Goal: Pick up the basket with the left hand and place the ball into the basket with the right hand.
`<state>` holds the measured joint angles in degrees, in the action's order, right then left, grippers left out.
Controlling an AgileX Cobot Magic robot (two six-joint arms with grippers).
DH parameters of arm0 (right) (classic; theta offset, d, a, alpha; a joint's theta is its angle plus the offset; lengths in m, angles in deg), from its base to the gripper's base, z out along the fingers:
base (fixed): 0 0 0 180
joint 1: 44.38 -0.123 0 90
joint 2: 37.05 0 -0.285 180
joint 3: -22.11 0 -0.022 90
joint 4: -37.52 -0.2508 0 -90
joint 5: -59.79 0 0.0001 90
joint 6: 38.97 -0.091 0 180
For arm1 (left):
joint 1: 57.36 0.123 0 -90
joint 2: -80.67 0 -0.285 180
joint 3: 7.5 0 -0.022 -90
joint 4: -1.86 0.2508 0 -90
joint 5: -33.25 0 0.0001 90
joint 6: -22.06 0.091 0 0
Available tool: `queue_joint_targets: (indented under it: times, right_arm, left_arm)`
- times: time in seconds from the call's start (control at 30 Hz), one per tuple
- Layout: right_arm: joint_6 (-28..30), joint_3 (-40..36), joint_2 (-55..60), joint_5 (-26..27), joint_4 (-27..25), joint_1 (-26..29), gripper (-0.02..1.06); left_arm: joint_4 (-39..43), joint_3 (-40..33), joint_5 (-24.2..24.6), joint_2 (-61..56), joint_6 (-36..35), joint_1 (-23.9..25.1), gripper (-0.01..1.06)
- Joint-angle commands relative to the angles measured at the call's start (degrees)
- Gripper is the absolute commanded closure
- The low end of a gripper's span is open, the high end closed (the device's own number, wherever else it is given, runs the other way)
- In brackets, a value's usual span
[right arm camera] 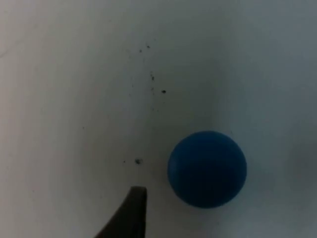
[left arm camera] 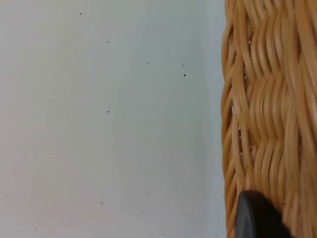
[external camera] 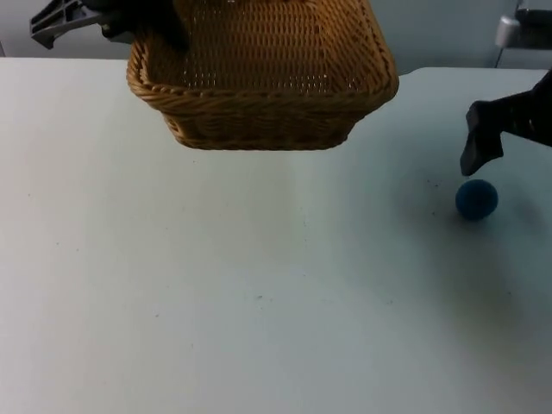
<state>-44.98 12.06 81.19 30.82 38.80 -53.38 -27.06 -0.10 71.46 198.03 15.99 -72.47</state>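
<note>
A white bench [external camera: 216, 285] runs back to a grey partition wall. At left, the left claw [external camera: 142, 30] holds the rectangular woven wicker basket [external camera: 263, 73] by its rim, lifted clear of the bench, its long axis running left to right and its open side up. At right, the right claw [external camera: 483, 142] hangs just above the small round blue ball [external camera: 476, 198], which rests on the bench directly below and slightly toward the camera; its fingers are spread. The ball, being round, has no axis; the right arm is far nearer.
</note>
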Motion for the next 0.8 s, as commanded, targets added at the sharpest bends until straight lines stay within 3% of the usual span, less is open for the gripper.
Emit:
queue_joint_targets:
  times: [0.0,0.3,0.6,0.77]
  right_arm:
    - [0.69,0.46,1.04,1.23,-0.50,-0.28,-0.01]
    - [2.50,1.13,3.87,2.78,-1.63,-0.28,-0.01]
    - [3.65,10.30,9.04,-4.57,-1.28,-1.53,0.00]
    - [3.05,11.12,9.89,-6.61,-1.61,-2.12,0.00]
  left_arm:
    - [-1.31,0.00,-1.45,-0.42,-0.49,0.05,1.05]
    - [-1.21,0.00,-1.82,-0.42,-0.49,0.05,1.05]
    - [-1.21,0.00,-1.82,-0.29,-0.49,0.05,1.05]
    - [-1.21,0.00,-1.70,-0.29,-0.49,0.05,1.05]
